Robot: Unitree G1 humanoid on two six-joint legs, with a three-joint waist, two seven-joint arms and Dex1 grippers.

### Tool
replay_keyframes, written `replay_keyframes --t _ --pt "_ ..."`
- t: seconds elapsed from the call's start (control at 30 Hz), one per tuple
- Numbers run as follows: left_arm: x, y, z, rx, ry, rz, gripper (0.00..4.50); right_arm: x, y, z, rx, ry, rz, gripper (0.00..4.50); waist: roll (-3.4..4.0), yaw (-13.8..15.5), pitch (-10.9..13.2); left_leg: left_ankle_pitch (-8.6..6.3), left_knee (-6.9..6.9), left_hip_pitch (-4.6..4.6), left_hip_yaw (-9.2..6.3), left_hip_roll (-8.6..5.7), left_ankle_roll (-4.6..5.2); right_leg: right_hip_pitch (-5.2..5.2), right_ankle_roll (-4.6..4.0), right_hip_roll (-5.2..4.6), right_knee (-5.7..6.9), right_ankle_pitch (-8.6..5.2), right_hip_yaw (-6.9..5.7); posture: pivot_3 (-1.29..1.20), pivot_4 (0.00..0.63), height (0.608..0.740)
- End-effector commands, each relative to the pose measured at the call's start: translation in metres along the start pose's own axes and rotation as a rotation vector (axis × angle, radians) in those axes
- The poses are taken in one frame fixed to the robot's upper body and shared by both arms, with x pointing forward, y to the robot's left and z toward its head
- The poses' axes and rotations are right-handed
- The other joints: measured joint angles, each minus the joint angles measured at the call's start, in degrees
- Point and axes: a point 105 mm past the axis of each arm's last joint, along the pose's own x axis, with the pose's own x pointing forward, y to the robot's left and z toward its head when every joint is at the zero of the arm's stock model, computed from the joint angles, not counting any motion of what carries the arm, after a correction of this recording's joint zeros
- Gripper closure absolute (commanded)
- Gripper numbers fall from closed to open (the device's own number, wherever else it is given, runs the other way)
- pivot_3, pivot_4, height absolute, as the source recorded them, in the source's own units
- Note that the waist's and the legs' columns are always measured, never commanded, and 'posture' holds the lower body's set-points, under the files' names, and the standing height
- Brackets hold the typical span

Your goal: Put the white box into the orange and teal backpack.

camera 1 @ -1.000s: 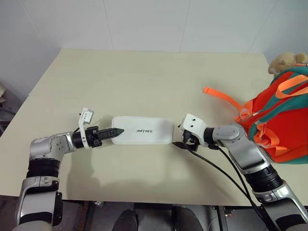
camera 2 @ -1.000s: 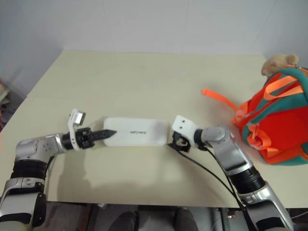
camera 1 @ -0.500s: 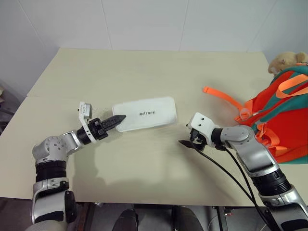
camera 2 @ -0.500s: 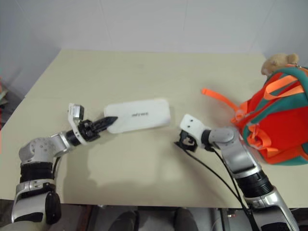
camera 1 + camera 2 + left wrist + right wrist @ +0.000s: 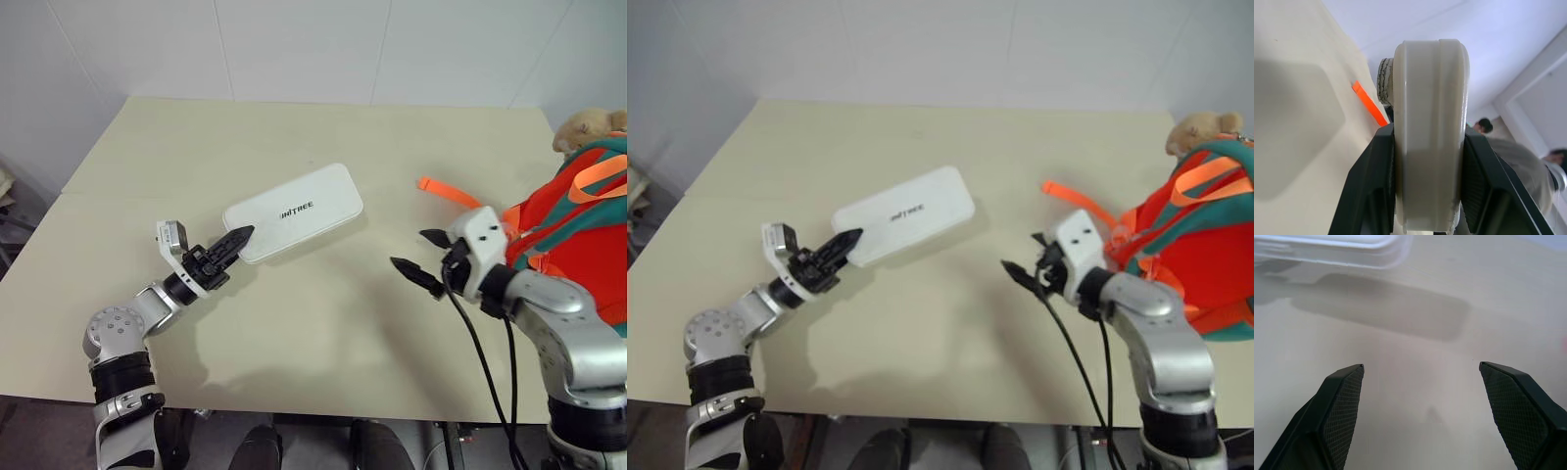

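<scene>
- the flat white plastic rectangular box (image 5: 294, 211) with rounded corners and small dark lettering on its lid is lifted off the beige table (image 5: 323, 323), tilted, casting a shadow on the tabletop below it.
- the left hand (image 5: 238, 240) pinches the box's near short end between its two black fingers; in the left wrist view the box's edge (image 5: 1431, 132) stands clamped between them.
- the right hand (image 5: 423, 257) is apart from the box, its fingers spread wide and holding nothing, above the table between the box and the backpack.
- the small orange and teal fabric backpack (image 5: 588, 235) stands at the table's right edge, one orange webbing strap (image 5: 449, 193) trailing across the tabletop, a tan plush toy (image 5: 586, 127) at its top.
</scene>
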Motion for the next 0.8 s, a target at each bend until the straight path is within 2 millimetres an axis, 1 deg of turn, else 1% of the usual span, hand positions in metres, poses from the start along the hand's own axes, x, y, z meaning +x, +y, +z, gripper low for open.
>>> replay_keyframes --t 0.03,0.1,0.23,0.37,0.43,0.5,0.6,0.7,0.8 --pt "0.007 -0.012 0.001 -0.009 0.007 -0.074 3.17 -0.025 -0.007 0.027 0.004 -0.134 -0.128 0.0 0.0 -0.1 0.0 0.0 0.0 0.01 0.0 0.0 0.0 0.0 0.0 0.01 0.02 0.0 0.0 0.0 0.15 0.74" --pt "0.009 -0.012 -0.002 -0.021 0.028 -0.084 3.17 -0.04 -0.011 0.029 0.021 -0.174 -0.209 0.0 0.0 -0.2 0.0 0.0 0.0 0.02 -0.01 0.01 0.0 0.0 0.0 0.02 0.05 0.0 0.01 0.0 0.15 0.74" --pt "0.015 -0.014 -0.003 -0.048 0.064 -0.114 3.17 -0.068 -0.011 0.015 0.034 -0.165 -0.322 0.0 0.0 0.0 0.0 -0.01 -0.02 0.02 0.0 0.01 0.02 0.0 -0.01 0.03 0.02 0.0 0.01 0.0 0.15 0.74" --pt "0.021 -0.013 -0.004 -0.067 0.107 -0.124 3.17 -0.09 -0.018 0.005 0.063 -0.185 -0.452 0.0 0.0 -0.1 0.0 -0.1 0.0 0.03 0.03 0.0 0.18 0.0 0.0 0.02 0.04 0.0 0.04 0.0 0.15 0.74" --pt "0.022 -0.01 -0.004 -0.062 0.132 -0.113 3.17 -0.102 -0.025 0.001 0.075 -0.2 -0.543 0.0 0.0 -0.1 0.0 -0.12 0.02 0.06 0.03 0.0 0.21 0.02 -0.01 0.02 0.09 0.0 0.05 0.0 0.15 0.74" --pt "0.023 -0.009 -0.004 -0.059 0.142 -0.111 3.17 -0.106 -0.027 0.0 0.079 -0.208 -0.577 0.0 0.01 -0.4 0.0 -0.12 -0.01 0.14 0.04 0.0 0.22 0.04 -0.02 0.04 0.14 0.0 0.07 0.0 0.15 0.74" --pt "0.026 -0.011 -0.005 -0.058 0.172 -0.123 3.17 -0.111 -0.037 -0.007 0.101 -0.215 -0.673 0.0 0.01 -0.4 0.0 -0.13 -0.04 0.21 0.09 0.04 0.24 0.03 -0.04 0.09 0.18 0.0 0.14 0.0 0.15 0.74" --pt "0.029 -0.011 -0.006 -0.057 0.185 -0.128 3.17 -0.107 -0.048 -0.017 0.115 -0.202 -0.731 0.0 0.01 -0.3 0.0 -0.12 -0.04 0.21 0.09 0.03 0.23 0.04 -0.06 0.08 0.17 0.0 0.15 0.0 0.15 0.74" --pt "0.028 -0.012 -0.008 -0.055 0.192 -0.128 3.17 -0.101 -0.058 -0.018 0.13 -0.218 -0.753 0.0 0.01 -0.4 0.0 -0.13 -0.05 0.21 0.12 0.01 0.23 0.04 -0.05 0.06 0.15 0.0 0.18 0.0 0.15 0.74"
